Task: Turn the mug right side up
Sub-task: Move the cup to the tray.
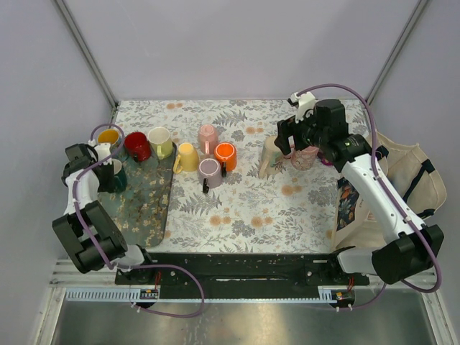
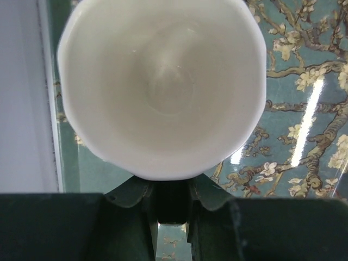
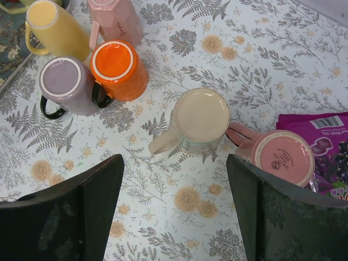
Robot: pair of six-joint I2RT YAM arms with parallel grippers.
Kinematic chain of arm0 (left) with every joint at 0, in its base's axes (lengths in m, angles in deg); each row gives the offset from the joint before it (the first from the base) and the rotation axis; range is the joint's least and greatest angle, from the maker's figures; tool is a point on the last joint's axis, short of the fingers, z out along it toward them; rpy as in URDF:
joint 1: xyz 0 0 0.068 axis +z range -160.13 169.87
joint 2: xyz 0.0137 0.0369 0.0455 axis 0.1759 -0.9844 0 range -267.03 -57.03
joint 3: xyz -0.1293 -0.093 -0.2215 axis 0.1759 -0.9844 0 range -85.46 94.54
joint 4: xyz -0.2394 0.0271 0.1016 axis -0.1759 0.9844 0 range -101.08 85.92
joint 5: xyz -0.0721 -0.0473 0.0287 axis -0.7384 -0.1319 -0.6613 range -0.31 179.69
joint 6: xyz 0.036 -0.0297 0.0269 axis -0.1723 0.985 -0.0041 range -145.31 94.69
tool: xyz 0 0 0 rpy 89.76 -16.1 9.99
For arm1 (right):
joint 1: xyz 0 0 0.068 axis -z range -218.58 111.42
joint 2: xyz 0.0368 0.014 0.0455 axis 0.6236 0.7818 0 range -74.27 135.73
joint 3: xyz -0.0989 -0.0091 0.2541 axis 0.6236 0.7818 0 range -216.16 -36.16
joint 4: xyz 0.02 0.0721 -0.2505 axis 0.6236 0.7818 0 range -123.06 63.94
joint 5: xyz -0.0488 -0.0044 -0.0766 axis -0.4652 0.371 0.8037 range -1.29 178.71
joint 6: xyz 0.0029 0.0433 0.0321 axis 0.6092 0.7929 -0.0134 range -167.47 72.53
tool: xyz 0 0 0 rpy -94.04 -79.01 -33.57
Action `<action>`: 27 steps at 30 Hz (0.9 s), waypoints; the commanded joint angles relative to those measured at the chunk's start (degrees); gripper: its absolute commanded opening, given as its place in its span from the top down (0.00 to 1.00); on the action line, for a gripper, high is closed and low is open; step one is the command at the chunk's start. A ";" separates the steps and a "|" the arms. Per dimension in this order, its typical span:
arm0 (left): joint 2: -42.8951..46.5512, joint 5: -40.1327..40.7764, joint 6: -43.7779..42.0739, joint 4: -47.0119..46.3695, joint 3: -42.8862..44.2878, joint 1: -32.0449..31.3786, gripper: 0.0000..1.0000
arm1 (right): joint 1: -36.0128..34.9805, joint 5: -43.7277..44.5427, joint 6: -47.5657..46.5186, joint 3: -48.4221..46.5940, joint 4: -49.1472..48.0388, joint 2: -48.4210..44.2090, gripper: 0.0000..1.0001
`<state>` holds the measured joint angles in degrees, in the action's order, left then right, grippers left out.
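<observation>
Reaching forward, right tool hangs spread, seemingly above cream mug.

Cream mug stands upside down on tablecloth; dark green mug, white inside, seemingly upright on tray

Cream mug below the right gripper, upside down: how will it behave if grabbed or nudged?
The cream mug looks like glazed ceramic: probably rigid, likely slippery. It sits rim-down, so a nudge should slide rather than tip it. Its handle juts sideways, so it may pivot.
</observation>
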<state>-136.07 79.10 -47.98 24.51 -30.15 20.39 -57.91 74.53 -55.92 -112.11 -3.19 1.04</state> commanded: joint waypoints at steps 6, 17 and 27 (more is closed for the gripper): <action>-4.53 -3.65 -1.49 -10.28 2.52 0.50 1.00 | 0.44 0.20 0.36 -2.02 0.63 0.02 0.15; -10.07 -2.07 -5.27 -6.94 7.35 2.08 0.77 | 0.44 1.16 -0.25 0.53 0.63 -1.92 0.15; -11.39 0.13 -6.94 -6.24 9.90 2.70 0.63 | 0.44 1.52 -0.52 1.23 0.19 -2.45 0.15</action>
<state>-147.44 77.96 -53.34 19.37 -23.22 22.51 -57.91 74.73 -55.98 -111.06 -2.73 0.65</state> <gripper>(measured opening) 0.366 0.852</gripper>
